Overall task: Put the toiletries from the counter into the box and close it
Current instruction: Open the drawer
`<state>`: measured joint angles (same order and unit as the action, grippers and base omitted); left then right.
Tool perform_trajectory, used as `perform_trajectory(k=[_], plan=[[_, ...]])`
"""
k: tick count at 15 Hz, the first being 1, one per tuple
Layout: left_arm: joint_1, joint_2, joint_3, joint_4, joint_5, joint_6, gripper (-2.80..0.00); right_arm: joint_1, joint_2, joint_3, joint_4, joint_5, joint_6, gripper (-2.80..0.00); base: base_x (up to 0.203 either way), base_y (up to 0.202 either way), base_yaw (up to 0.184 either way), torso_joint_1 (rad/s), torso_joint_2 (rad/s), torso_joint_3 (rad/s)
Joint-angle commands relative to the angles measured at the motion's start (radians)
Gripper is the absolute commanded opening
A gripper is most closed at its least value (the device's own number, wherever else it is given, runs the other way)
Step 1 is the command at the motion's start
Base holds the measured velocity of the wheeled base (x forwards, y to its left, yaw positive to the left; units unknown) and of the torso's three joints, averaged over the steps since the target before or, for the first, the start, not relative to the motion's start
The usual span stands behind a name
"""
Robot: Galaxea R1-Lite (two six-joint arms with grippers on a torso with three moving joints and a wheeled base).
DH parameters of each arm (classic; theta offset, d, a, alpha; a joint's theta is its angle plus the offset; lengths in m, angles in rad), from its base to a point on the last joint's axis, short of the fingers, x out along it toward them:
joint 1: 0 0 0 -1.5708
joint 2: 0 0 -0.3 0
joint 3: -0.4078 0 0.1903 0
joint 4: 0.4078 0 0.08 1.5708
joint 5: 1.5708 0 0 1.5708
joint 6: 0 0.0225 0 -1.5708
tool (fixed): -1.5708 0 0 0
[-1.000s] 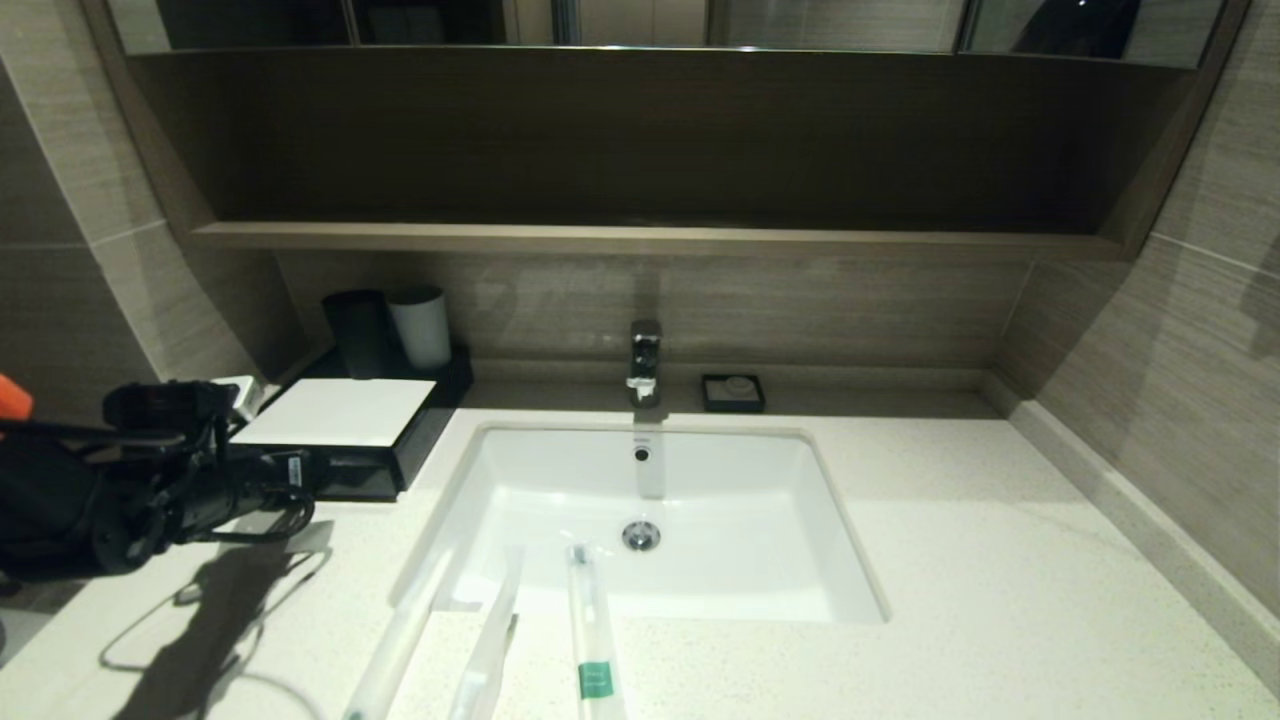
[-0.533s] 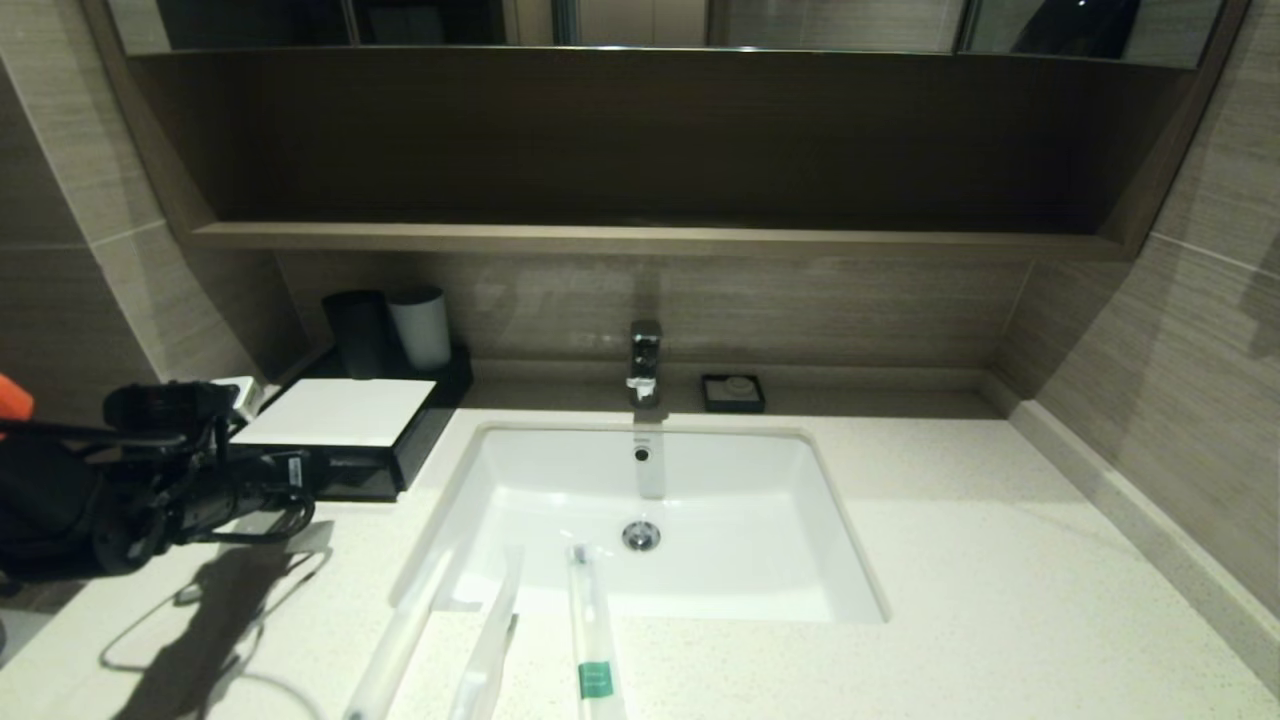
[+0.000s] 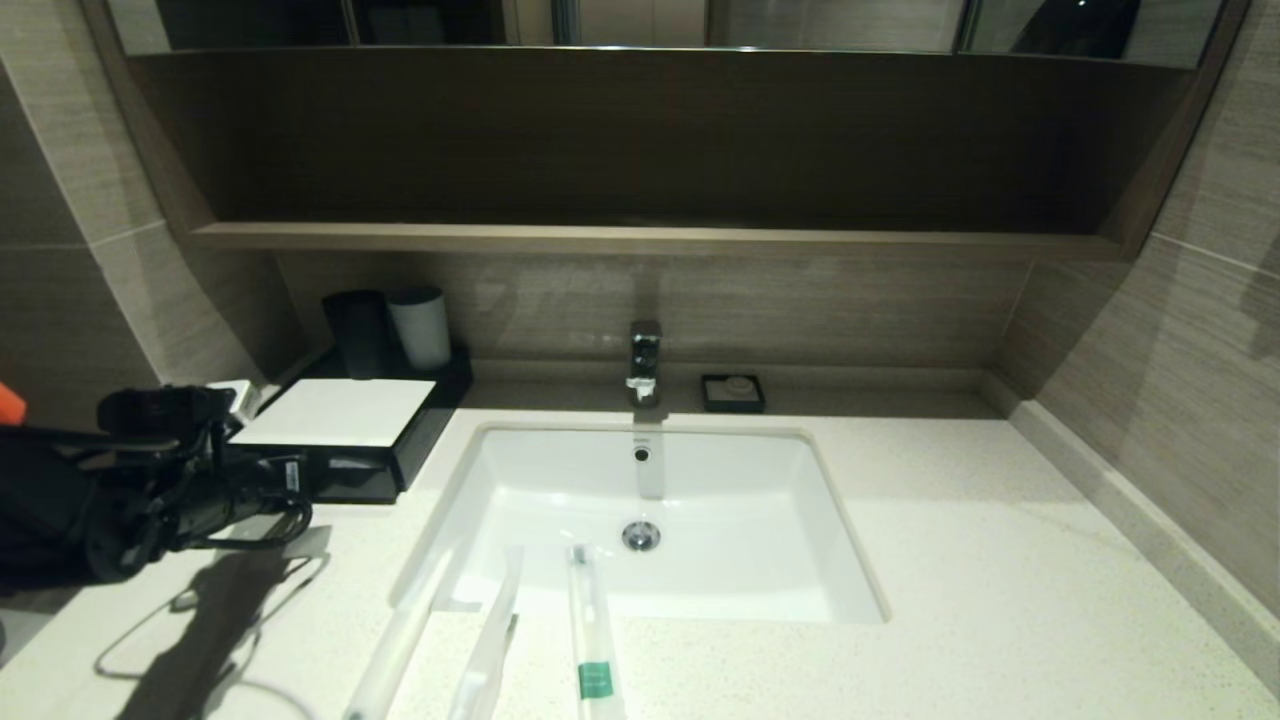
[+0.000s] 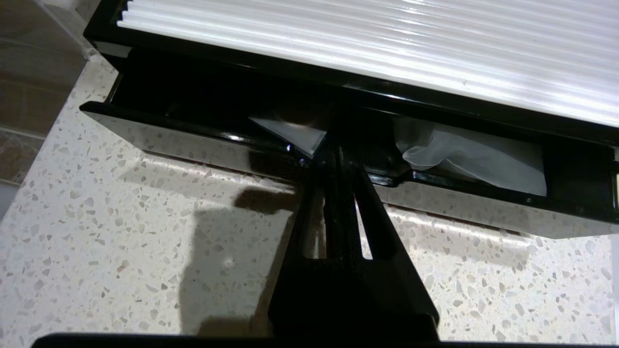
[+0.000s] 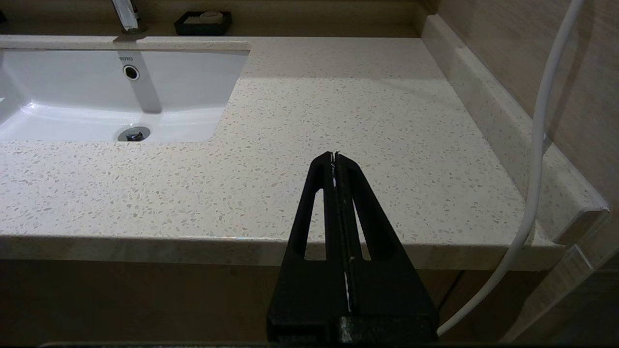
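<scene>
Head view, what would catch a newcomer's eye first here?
The white sink set in the middle of the counter. Three wrapped toiletries lie across its near edge, and at the left the left gripper is shut against the front of the box drawer.

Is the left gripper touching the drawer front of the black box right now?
Touching. In the left wrist view the left gripper, its fingers shut, meets the drawer front of the box at its middle, with no gap showing.
</scene>
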<state>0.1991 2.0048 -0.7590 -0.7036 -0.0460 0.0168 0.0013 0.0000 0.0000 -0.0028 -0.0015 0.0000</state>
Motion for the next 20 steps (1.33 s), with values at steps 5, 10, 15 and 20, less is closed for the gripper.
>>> perform_trajectory(k=[5,10,15,20], plan=[[0.002,-0.036,0.080,-0.081,0.000,0.000,-2.80,0.000,0.000,0.002,0.000,0.000,0.000,-2.80,0.000,0.000,0.000,0.000,0.00,0.000],[0.006,-0.035,0.115,-0.177,-0.001,0.000,-2.80,0.000,0.000,0.002,0.000,0.000,0.000,-2.80,0.000,0.000,0.000,0.000,0.00,0.000],[0.019,-0.031,0.156,-0.233,-0.055,0.000,-2.80,0.000,-0.002,0.002,0.000,0.000,0.000,-2.80,0.000,0.000,0.000,0.000,0.00,0.000],[0.028,-0.018,0.158,-0.267,-0.081,0.000,-2.80,0.000,-0.002,0.002,0.000,0.000,0.000,-2.80,0.000,0.000,0.000,0.000,0.00,0.000]])
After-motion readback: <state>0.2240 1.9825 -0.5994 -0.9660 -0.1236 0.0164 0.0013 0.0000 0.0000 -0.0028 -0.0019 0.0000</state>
